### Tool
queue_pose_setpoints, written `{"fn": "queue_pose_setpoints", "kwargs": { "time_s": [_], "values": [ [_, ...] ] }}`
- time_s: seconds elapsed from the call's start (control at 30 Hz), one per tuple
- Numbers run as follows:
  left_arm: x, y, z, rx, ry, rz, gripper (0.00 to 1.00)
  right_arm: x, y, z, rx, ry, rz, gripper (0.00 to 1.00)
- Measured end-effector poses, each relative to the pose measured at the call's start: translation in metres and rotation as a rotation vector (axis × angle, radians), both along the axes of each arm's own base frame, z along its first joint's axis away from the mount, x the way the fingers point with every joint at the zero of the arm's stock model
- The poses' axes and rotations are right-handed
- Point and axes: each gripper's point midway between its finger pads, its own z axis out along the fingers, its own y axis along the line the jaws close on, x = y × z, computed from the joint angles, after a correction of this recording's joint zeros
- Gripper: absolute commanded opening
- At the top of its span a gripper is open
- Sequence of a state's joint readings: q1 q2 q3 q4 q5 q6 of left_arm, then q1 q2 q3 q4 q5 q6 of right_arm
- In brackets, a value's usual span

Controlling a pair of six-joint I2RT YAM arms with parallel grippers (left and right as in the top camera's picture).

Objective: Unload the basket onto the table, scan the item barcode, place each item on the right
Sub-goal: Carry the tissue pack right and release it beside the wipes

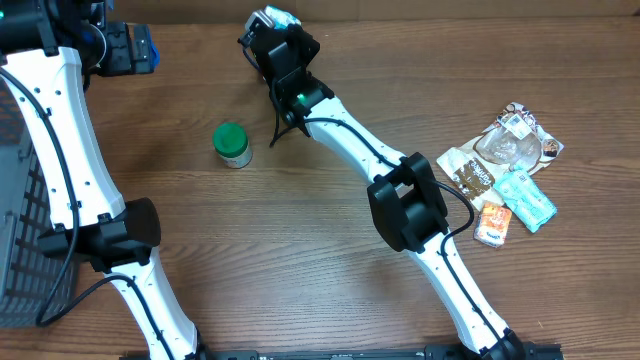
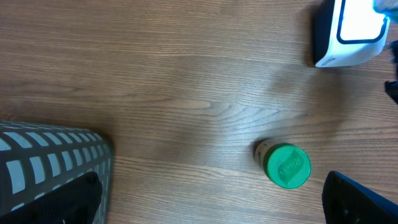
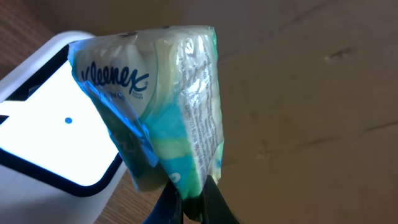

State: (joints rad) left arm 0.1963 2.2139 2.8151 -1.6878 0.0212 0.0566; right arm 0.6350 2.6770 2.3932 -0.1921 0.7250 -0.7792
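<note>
Jutting above right claw, tissue pack

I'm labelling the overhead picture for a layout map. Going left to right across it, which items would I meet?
grey basket → green-lidded jar → Kleenex tissue pack → pile of snack packets

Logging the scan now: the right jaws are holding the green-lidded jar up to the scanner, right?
Wrong item. The right wrist view shows the right gripper, jaws shut, holding the Kleenex pack up to the scanner; the green-lidded jar stands apart on the table.
</note>
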Motion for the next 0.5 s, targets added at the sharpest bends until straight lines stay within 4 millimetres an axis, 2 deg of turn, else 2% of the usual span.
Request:
{"fn": "queue_pose_setpoints", "kwargs": {
  "time_s": [0.07, 0.5],
  "values": [
    [0.0, 0.0, 0.0, 0.0, 0.0, 0.0, 0.99, 0.0001, 0.0001, -0.0049, -0.022, 0.008, 0.006, 0.04],
    [0.0, 0.0, 0.0, 0.0, 0.0, 0.0, 1.0, 0.0003, 0.0008, -0.0043, -0.037, 0.005, 0.012, 0.04]
  ]
}}
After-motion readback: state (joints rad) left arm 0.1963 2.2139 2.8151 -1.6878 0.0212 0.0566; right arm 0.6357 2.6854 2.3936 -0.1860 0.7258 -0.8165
